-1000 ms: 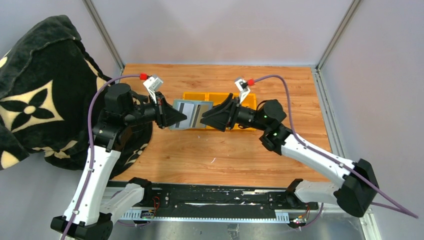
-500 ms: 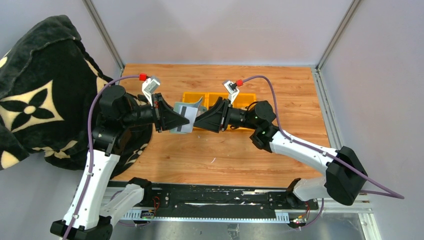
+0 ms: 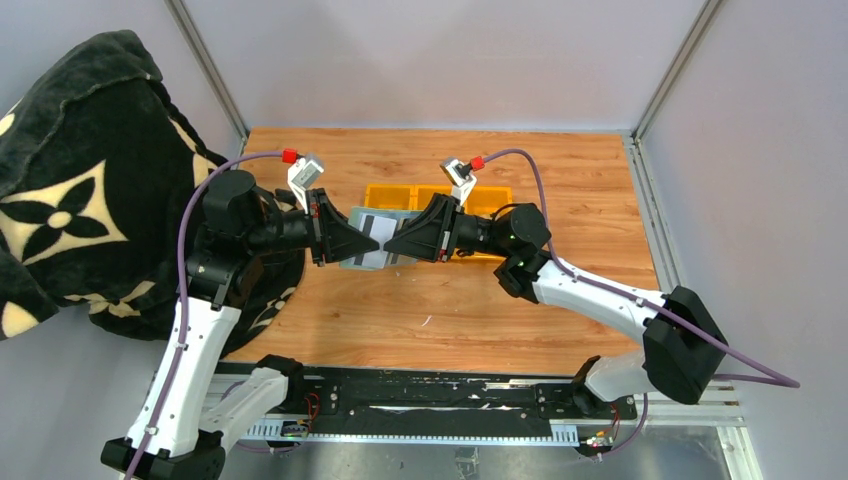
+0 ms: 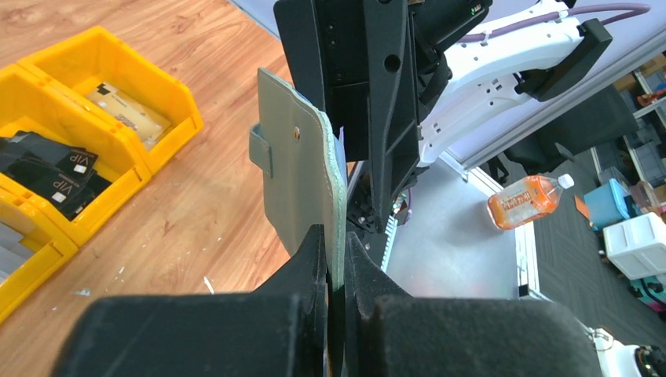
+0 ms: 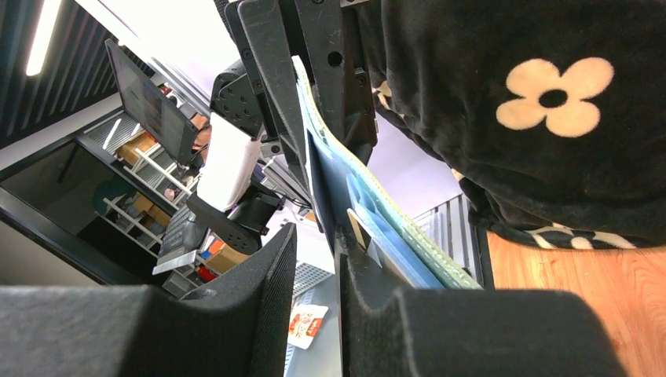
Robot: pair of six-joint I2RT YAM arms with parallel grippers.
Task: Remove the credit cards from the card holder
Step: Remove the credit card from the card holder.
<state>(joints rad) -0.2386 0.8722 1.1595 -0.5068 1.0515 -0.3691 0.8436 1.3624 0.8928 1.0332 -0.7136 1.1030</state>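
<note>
The sage grey-green card holder [image 3: 370,258] hangs in the air between my two grippers, in front of the yellow tray. My left gripper [image 3: 362,243] is shut on its lower edge; in the left wrist view [image 4: 336,239] the holder [image 4: 298,181] stands on edge with its tab to the left. Pale cards with dark stripes [image 3: 378,222] show in the open holder. My right gripper [image 3: 392,243] is at the holder's inner face with its jaws a little apart and the holder's edge between them [image 5: 316,236]. A tan card edge [image 5: 356,226] sticks out of the holder [image 5: 377,206] just beside one finger.
The yellow three-compartment tray [image 3: 488,196] stands behind the holder; in the left wrist view [image 4: 169,133] it holds black cards [image 4: 55,169] and a tan card [image 4: 126,106]. A black flower-patterned blanket [image 3: 70,200] is piled at the left. Walls close in the table.
My right gripper has moved left, from the holder's right edge to its middle. The holder has folded and swung somewhat. My left arm has barely moved.
</note>
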